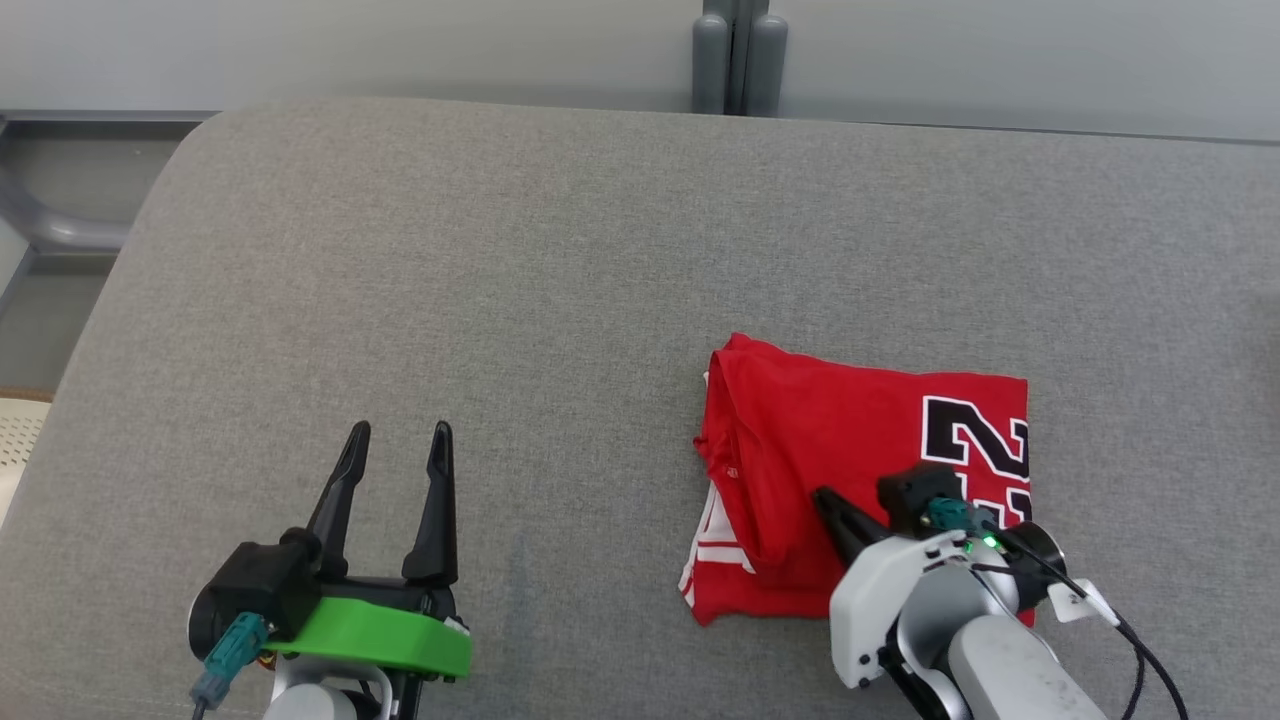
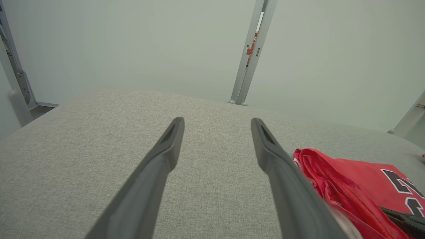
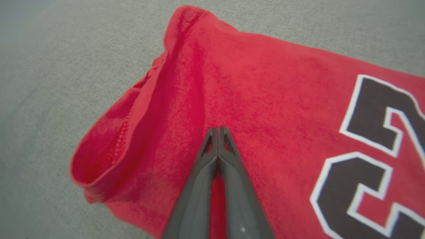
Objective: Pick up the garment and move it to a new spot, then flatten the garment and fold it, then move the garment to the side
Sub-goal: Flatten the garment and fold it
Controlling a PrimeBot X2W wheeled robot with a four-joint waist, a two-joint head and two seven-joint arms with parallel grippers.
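Note:
The garment (image 1: 850, 440) is a red jersey with black and white numerals, folded into a rough rectangle on the right half of the grey cushioned surface (image 1: 500, 280). My right gripper (image 1: 822, 497) is over its near part with the jaws shut; in the right wrist view the gripper (image 3: 218, 128) has its tips pressed together above the red cloth (image 3: 265, 89), and no fabric shows between them. My left gripper (image 1: 398, 435) stands open over bare grey surface, well to the left of the garment. The left wrist view shows that gripper (image 2: 215, 121) with the garment (image 2: 348, 179) at its lower right.
The grey surface's rounded left edge (image 1: 110, 290) drops off toward a floor area. A grey post (image 1: 738, 55) stands against the pale wall behind the far edge. Bare fabric stretches across the left and far parts of the surface.

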